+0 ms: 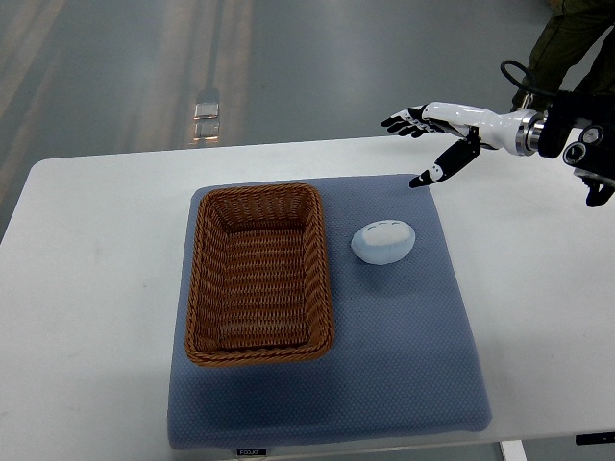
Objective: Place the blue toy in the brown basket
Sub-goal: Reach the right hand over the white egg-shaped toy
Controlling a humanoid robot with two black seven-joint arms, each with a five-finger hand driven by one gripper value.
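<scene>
A pale blue, egg-shaped toy [382, 241] lies on the blue mat [404, 355], just right of the brown wicker basket [199, 279]. The basket is rectangular and holds nothing. My right hand [423, 144] hovers above the mat's far right corner, up and to the right of the toy and well apart from it. Its fingers are spread and hold nothing, with the thumb pointing down toward the mat. The right arm comes in from the right edge. My left arm does not show.
The mat lies on a white table [86, 288] whose far edge runs behind the basket. A person's dark-clothed legs [567, 38] stand at the top right behind the arm. Grey floor lies beyond the table.
</scene>
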